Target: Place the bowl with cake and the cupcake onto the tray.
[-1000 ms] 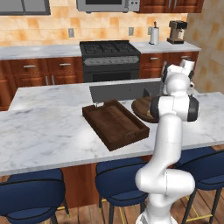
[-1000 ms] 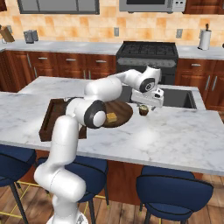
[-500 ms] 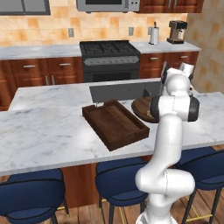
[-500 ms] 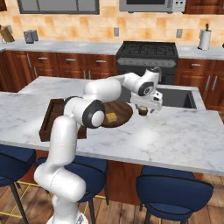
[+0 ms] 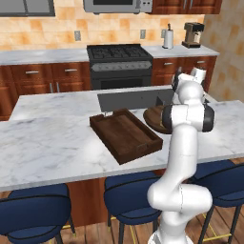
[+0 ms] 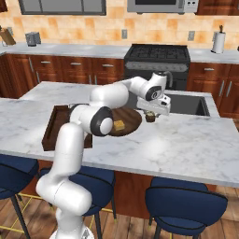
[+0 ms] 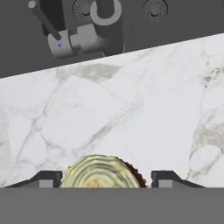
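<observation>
gripper [image 6: 150,114]: down at the cupcake, one dark finger tip either side of it in the hand view, fairly wide apart; contact with the cake cannot be told
cupcake [image 7: 102,172]: tiny, round, pale cream swirl on top with ridged rings, darker brown base at the edge; sits on the marble counter just right of the bowl, near the sink edge; also at [image 6: 150,116]
bowl with cake [image 6: 126,120]: wide, shallow, round, dark-brown wood; small yellow square cake piece [image 6: 119,125] inside; on the counter between tray and cupcake, partly behind the arm
tray [image 5: 125,134]: rectangular, dark-brown wood, low raised rim, flat inner floor with visible grain; lies at an angle on the island, left of the bowl, nothing inside
counter [image 7: 131,113]: white marble, grey veining, smooth, glossy
sink [image 6: 189,105]: dark recessed basin set in the island; grey faucet fitting [image 7: 76,37] beyond the counter edge in the hand view
stove [image 5: 119,64]: black, gas grates on top, against back wall
backsplash: orange-tan tile
cabinets: reddish-brown wood, metal bar handles
stools [image 5: 131,198]: dark blue padded seats
writing/brands: none readable
</observation>
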Robot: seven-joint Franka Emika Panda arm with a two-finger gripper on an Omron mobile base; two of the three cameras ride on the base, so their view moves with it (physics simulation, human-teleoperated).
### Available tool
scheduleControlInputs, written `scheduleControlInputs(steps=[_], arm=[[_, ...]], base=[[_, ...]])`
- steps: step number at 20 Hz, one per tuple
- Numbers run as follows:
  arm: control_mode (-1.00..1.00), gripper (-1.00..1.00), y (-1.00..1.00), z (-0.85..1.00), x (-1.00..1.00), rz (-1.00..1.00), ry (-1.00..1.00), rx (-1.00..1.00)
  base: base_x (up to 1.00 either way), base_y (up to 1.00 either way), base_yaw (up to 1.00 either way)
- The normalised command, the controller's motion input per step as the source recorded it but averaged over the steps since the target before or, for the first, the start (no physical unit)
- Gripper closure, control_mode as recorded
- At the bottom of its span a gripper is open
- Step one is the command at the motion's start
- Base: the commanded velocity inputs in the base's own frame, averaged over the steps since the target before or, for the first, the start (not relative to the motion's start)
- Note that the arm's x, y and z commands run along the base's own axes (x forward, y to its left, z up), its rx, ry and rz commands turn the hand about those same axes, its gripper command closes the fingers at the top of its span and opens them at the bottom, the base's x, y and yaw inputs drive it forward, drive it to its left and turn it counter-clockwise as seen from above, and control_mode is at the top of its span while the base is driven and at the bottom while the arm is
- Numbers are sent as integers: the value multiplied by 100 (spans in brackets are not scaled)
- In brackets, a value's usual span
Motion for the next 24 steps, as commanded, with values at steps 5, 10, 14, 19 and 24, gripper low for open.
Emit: scheduleControlInputs(steps=[5,10,14,19,24], arm=[[-100,100,1,-8,-6,0,-2,1],[-100,100,0,50,-15,0,-14,0],[-100,100,8,45,-37,0,-14,0],[-100,100,37,8,-82,0,-15,0],[-100,100,80,4,-59,0,-13,0]], base=[[0,0,0],[0,0,0],[0,0,0],[0,0,0],[0,0,0]])
